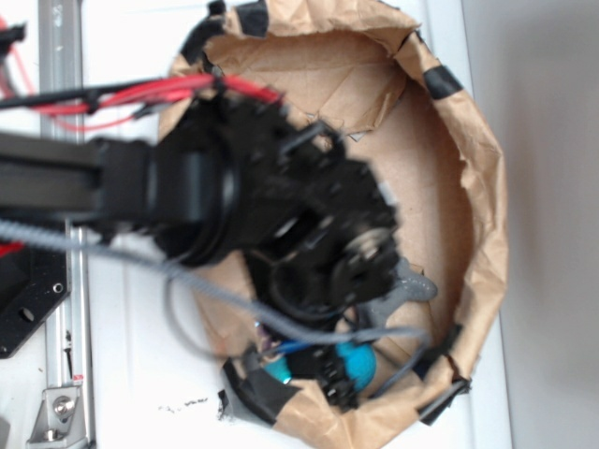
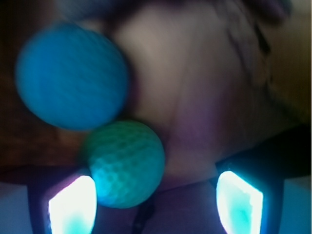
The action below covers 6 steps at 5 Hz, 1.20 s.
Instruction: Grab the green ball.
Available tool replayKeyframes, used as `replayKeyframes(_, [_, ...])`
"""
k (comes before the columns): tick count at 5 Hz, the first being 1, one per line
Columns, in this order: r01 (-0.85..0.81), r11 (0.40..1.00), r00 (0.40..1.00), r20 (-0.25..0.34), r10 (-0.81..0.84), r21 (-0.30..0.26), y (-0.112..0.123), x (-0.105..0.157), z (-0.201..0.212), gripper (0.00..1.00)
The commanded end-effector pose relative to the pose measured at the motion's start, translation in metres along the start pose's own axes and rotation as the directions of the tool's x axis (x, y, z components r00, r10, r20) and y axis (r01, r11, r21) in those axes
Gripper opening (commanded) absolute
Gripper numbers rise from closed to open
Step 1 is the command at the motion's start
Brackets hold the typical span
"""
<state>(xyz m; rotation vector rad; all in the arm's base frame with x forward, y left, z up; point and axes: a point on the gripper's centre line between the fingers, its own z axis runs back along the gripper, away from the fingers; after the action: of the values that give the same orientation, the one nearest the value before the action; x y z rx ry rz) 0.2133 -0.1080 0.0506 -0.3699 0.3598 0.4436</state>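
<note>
Wrist view: fingers (image 2: 73,207) wide apart, green ball (image 2: 126,163) beside left one.

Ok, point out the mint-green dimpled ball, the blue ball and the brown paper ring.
Mint-green dimpled ball (image 2: 126,163), wrist view, centre of its face.
Blue ball (image 2: 72,75), wrist view, centre.
Brown paper ring (image 1: 487,201), exterior view, its right wall.

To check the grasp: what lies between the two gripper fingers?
In the wrist view, the green ball sits beside the left finger; the remaining gap is bare.
</note>
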Motion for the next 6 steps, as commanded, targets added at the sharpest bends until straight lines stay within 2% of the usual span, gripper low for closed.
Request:
replayKeyframes(1, [0.104,0.994,0.991,0.087,-0.106,0.023,0.0,-0.024,-0.032,0.62])
replayKeyframes(2, [0.106,0.994,0.986,0.131,-0.107,0.017,0.003,-0.017,-0.024,0.0])
replayKeyframes(3, [0.096,0.995,0.973,0.208,-0.099,0.023,0.013,-0.003,0.0,0.0])
replayKeyframes(4, [0.052,0.995,0.945,0.318,-0.076,0.084,0.034,0.015,0.04,0.0])
replayKeyframes(5, [-0.007,0.994,0.91,0.413,-0.04,0.112,0.052,0.029,0.083,0.0])
replayKeyframes(6, [-0.033,0.989,0.872,0.487,-0.043,0.147,0.056,0.038,0.114,0.0])
